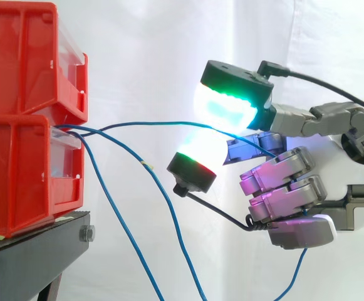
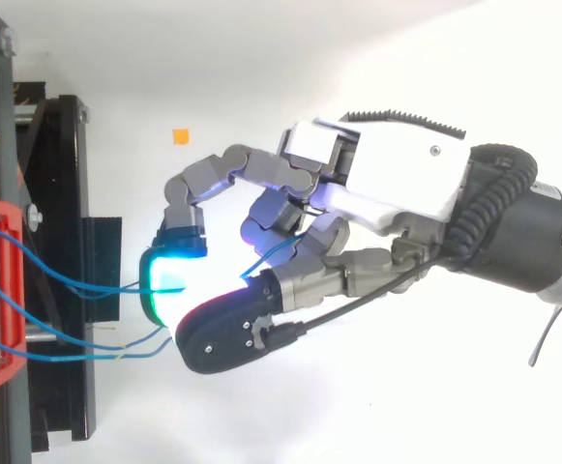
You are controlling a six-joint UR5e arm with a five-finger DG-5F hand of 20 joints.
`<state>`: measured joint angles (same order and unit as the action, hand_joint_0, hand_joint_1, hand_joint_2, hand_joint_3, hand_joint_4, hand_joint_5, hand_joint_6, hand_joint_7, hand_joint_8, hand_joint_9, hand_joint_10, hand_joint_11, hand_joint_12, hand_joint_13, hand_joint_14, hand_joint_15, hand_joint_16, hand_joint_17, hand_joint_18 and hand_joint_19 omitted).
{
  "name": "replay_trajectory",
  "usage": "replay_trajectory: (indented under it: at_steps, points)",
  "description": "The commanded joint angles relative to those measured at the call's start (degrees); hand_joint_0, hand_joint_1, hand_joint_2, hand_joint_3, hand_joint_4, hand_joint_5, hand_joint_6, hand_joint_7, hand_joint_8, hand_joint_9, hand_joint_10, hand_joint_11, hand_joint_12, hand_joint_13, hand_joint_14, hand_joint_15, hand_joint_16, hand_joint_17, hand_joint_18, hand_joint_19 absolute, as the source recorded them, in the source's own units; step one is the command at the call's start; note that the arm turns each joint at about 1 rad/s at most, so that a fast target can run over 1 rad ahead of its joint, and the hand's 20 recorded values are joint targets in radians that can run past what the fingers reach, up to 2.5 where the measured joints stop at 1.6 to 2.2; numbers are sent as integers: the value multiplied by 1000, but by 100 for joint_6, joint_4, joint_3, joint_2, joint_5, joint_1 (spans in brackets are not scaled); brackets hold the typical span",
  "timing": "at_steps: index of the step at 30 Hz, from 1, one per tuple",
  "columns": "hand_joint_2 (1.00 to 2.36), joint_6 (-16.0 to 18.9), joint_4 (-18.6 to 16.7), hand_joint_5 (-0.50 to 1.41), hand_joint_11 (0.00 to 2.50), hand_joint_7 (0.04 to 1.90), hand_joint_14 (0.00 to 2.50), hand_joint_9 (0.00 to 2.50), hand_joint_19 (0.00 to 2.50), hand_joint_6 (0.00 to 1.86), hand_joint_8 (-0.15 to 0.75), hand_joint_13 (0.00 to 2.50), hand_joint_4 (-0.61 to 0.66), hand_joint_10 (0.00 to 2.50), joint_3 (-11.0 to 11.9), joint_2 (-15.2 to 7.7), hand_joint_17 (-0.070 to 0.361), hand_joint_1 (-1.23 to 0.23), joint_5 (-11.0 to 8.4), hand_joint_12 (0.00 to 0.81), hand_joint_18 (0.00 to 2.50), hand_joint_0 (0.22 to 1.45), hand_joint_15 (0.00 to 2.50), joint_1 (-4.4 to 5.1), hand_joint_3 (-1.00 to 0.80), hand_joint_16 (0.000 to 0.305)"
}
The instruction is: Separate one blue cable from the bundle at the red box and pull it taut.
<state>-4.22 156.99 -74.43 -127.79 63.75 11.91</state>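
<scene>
A white curtain is hanging behind everything, filling the background in the side view. At the left, a black stand is carrying two stacked bins: the upper red bin is sitting directly on the lower red bin, and both are facing their open fronts towards the right.

The arm is reaching in from the right, and its hand is hovering clear of the bins, level with the mouth of the lower one. Its fingers are closing in a pinch. Two glowing fingertip pads, one shining green and cyan above and one shining white with a red rim below, are pressing together on a single blue cable, while the remaining fingers are curling in behind them.

That blue cable is coming out of the front of the lower red bin and running almost level across the gap to the pads, bowing only slightly. Past the pinch it is threading through the curled fingers, and its free part is dangling below the hand.

The loose cables are leaving the same bin mouth and drooping steeply away towards the bottom edge, well apart from the hand. In the top view they are lying just beside the lower pad.

A small orange marker is sitting on the white surface near the stand, and a bolt is showing at the stand's front corner
</scene>
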Motion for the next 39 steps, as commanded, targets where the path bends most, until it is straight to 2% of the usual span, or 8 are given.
replay_trajectory:
  at_steps: [1,6,11,13,17,22,30,39]
  points:
    - [1020,0,-2,-168,2500,1222,2500,1256,959,845,449,1585,65,2500,-1,0,100,-749,-3,444,2112,618,1544,-5,-276,133]
    - [1027,0,-10,-157,2500,1271,2500,1196,1035,836,379,1546,-41,2500,7,0,100,-832,-3,418,2083,617,1535,4,-184,133]
    - [1029,0,-10,-141,2500,1315,2500,1152,1063,830,341,1511,-19,2500,7,0,101,-847,-3,411,2030,600,1533,-5,-137,135]
    - [1025,0,-10,-143,2500,1312,2500,1134,1054,833,364,1494,21,2500,7,0,98,-807,-3,414,2008,593,1541,4,-175,131]
    - [1000,0,-10,-158,2500,1185,2500,1094,1006,821,447,1481,115,2500,7,0,103,-558,-3,439,1991,558,1527,4,-500,137]
    - [1002,0,-10,-158,2500,1191,2500,1090,1014,813,463,1471,147,2500,7,0,99,-399,-3,447,1976,606,1502,4,-470,132]
    - [1017,0,-19,-152,2500,1215,2500,1110,839,823,421,1542,172,2500,-1,0,127,-583,-3,451,2102,577,1474,4,-139,170]
    - [1028,0,-37,-160,2500,1258,2500,1026,1002,829,400,1459,116,2500,7,0,105,-743,-3,444,1983,586,1515,4,-43,140]
